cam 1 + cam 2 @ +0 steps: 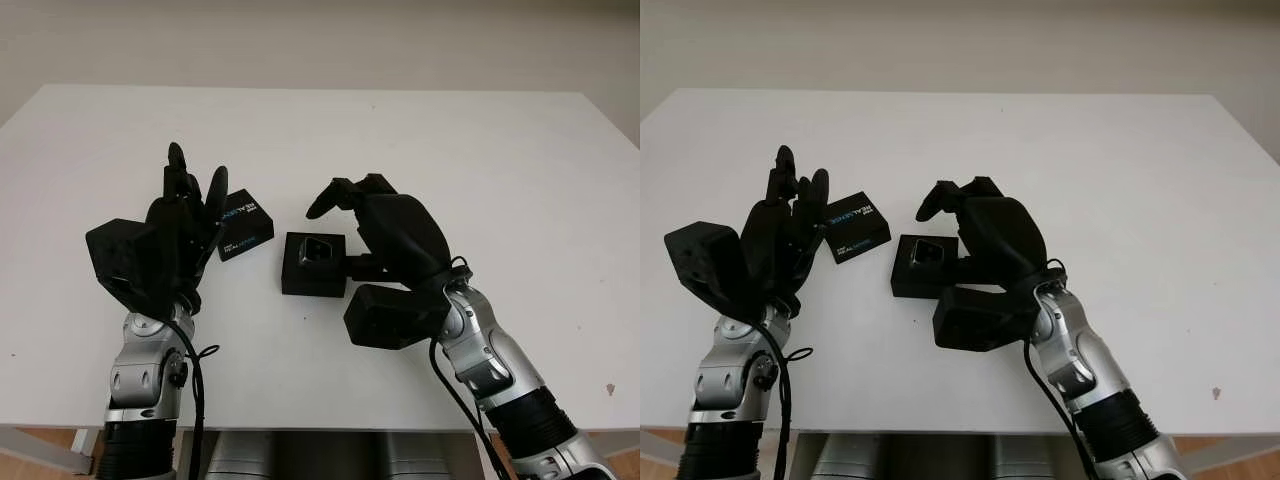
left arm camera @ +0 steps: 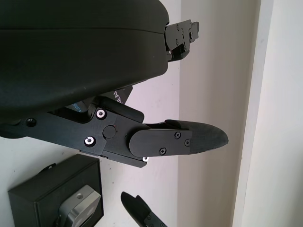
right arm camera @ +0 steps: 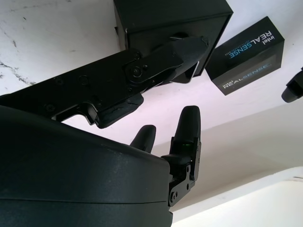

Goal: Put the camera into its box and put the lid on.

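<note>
Camera point(image 1: 319, 250) is seen lying inside the open black box point(image 1: 300, 278), which sits on the white table point(image 1: 400, 150) near its middle. The camera's silvery body stands up out of the box, with its sides visible too.

The right hand point(image 1: 375, 225) is placed just beside the box, on the side away from the lid. One finger is seen in the right wrist view reaching along the box's edge, but whether it touches is hard to tell. The other fingertips point(image 1: 318, 205) are curved over the box's far edge, above the camera, with nothing between them. The hand is judged to be open; the fingers are bent but not closed on anything.

The lid point(image 1: 243, 225), black with pale lettering on top, lies flat on the table just beside the box, apart from it. One corner of the lid is hidden behind the left hand point(image 1: 185, 225).

The left hand is held upright, fingertips point(image 1: 176, 155) pointing away from the robot, close to the lid. Nothing is held in it. It is not touching the lid.
</note>
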`<move>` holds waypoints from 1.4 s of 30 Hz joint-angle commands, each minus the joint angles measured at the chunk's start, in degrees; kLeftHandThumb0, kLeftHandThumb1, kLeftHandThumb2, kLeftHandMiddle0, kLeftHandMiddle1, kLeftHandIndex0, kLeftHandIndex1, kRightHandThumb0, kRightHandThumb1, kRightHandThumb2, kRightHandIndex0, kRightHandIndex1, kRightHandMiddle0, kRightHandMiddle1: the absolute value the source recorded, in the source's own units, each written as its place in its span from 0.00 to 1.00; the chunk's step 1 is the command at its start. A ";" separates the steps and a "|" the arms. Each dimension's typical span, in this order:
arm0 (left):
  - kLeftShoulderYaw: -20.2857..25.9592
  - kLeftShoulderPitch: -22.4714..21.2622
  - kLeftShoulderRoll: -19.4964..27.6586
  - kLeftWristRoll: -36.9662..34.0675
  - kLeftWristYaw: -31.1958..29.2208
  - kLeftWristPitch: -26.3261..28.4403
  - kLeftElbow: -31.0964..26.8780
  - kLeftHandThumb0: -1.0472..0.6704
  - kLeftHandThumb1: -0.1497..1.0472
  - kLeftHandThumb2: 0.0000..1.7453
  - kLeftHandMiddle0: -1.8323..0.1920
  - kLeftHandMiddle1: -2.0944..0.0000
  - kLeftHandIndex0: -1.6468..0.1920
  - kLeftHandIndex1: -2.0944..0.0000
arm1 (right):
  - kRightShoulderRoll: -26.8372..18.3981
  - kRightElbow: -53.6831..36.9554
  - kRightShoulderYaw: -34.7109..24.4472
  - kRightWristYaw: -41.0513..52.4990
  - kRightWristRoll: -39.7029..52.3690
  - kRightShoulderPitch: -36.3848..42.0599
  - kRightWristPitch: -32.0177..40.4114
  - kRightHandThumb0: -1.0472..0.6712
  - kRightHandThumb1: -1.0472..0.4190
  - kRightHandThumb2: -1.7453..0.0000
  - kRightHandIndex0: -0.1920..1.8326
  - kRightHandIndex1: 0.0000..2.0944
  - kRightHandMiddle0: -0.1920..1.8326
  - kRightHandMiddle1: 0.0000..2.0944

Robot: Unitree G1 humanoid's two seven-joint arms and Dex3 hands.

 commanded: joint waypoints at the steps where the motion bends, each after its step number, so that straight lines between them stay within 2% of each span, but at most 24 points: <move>1: 0.04 -0.92 0.46 -0.06 -0.10 0.10 -0.51 0.20 1.00 0.22 1.00 1.00 1.00 1.00 | 0.15 -0.68 0.19 0.11 0.02 0.23 0.35 0.17 0.08 0.97 0.12 0.50 0.23 0.53; 14: 0.17 -0.84 0.48 -0.26 -0.59 -0.63 -0.26 0.20 1.00 0.22 1.00 1.00 1.00 1.00 | -0.11 1.00 1.14 1.67 -0.98 -0.27 2.39 0.18 0.08 0.97 0.13 0.45 0.23 0.47; 28: -0.11 -0.82 0.67 0.18 -0.50 -0.26 -0.53 0.19 1.00 0.22 1.00 1.00 1.00 1.00 | 0.23 6.22 1.46 -2.11 -1.08 -1.77 2.00 0.20 0.09 0.97 0.15 0.45 0.27 0.48; 42: -0.20 -0.99 0.60 0.78 -0.46 -1.23 0.17 0.21 1.00 0.23 1.00 1.00 1.00 1.00 | 0.42 6.11 1.00 -0.83 1.67 -2.10 2.23 0.23 0.08 0.97 0.14 0.46 0.26 0.52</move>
